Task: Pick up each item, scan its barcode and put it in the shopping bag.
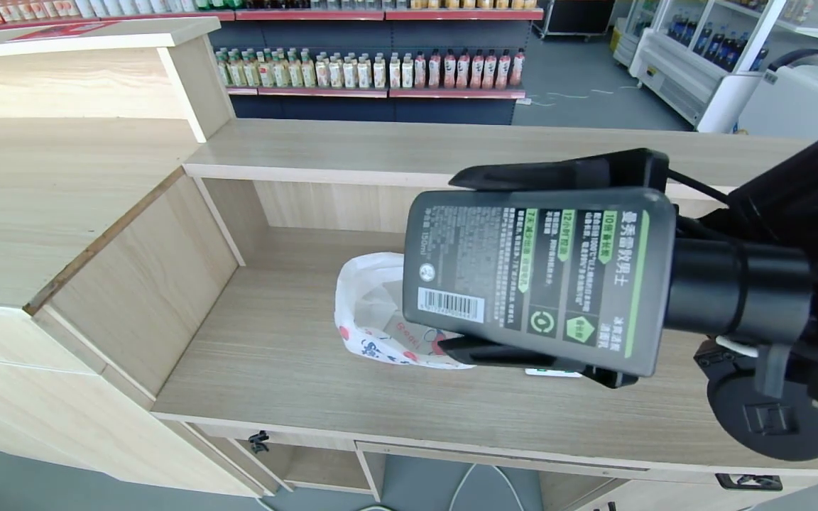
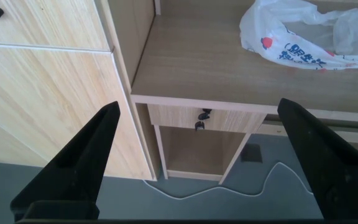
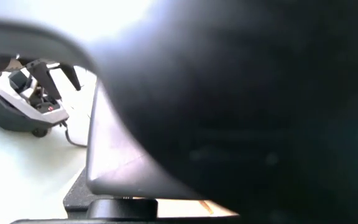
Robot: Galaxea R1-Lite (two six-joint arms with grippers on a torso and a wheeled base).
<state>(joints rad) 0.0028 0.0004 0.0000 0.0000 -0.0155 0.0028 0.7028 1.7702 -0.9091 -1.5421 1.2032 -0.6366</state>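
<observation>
Sideways, dark bottle [image 1: 537, 277] between the right claw's [image 1: 448, 264] two fingers [image 1: 558, 172].

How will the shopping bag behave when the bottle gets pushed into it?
Probably floppy: the shopping bag stands open on the counter with thin sides, so its mouth may collapse. Likely light, so it could slide when the bottle pushes against it.

Bottle [image 1: 533, 280]: you saw a white barcode [image 1: 451, 305] beside green-banded lettering, its digits too small to read | bag [image 1: 366, 305]: red and blue marks you couldn't make out.
</observation>
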